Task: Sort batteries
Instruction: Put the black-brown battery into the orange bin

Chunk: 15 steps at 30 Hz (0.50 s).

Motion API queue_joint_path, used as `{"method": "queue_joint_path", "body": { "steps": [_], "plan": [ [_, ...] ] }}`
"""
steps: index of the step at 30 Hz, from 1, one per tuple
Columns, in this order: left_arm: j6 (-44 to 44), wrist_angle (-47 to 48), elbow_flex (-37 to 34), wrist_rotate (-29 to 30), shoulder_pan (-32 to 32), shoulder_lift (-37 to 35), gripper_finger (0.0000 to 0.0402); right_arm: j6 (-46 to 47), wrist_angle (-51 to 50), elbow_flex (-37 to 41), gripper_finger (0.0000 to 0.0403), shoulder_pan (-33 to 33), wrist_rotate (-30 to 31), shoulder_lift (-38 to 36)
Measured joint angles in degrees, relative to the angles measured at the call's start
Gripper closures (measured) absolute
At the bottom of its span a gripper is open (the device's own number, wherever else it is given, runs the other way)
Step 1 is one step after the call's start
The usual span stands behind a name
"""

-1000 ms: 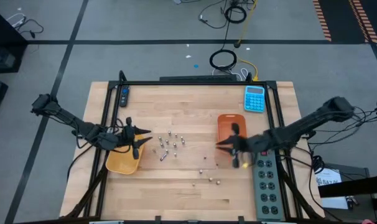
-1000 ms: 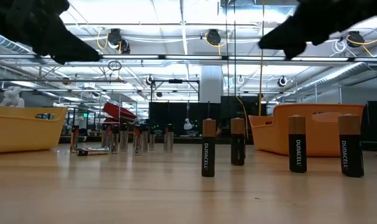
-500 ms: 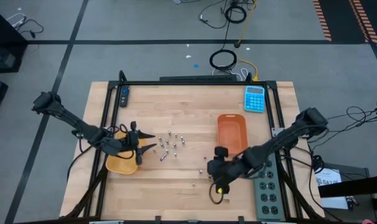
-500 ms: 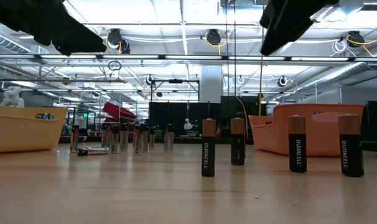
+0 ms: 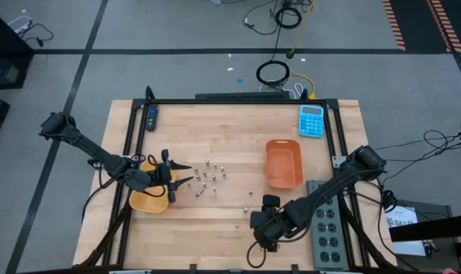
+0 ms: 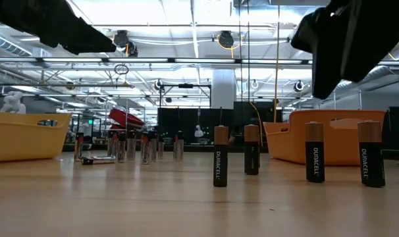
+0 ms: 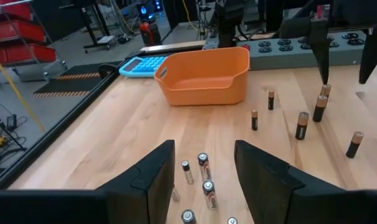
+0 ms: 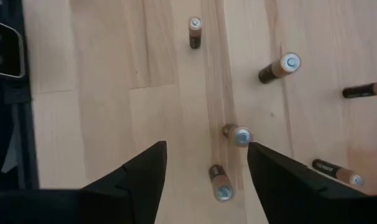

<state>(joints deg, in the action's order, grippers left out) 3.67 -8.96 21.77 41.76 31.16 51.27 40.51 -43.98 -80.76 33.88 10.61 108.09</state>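
Small batteries stand on the wooden table. A cluster (image 5: pixel 208 175) is left of centre, with one lying flat (image 5: pixel 199 193). A few more (image 5: pixel 250 207) stand near the front edge and show close up in the low view (image 6: pixel 220 157). My left gripper (image 5: pixel 189 173) is open, held level beside the yellow tray (image 5: pixel 148 199) and aimed at the cluster (image 7: pixel 204 169). My right gripper (image 5: pixel 259 232) is open and points down over the front batteries (image 8: pixel 239 135), with nothing between its fingers.
An orange tray (image 5: pixel 284 164) sits right of centre, with a blue calculator (image 5: pixel 312 120) behind it. A grey power strip (image 5: pixel 325 228) lies along the right edge. A black remote (image 5: pixel 152 118) lies at the far left. Bare wood spans the far middle.
My right gripper has swung from beside the orange tray toward the table's near edge and tipped so that it points down over the front batteries. My left gripper has edged from over the yellow tray toward the battery cluster. No battery has moved.
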Motion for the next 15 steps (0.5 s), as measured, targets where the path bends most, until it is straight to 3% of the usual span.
{"method": "queue_joint_path", "body": {
  "steps": [15],
  "plan": [
    [0.5, 0.3, -0.5, 0.0, 0.0, 0.0, 0.0226, 2.3, -4.1, 1.5, 0.0188, 1.4, -2.0, 1.2]
  ]
}}
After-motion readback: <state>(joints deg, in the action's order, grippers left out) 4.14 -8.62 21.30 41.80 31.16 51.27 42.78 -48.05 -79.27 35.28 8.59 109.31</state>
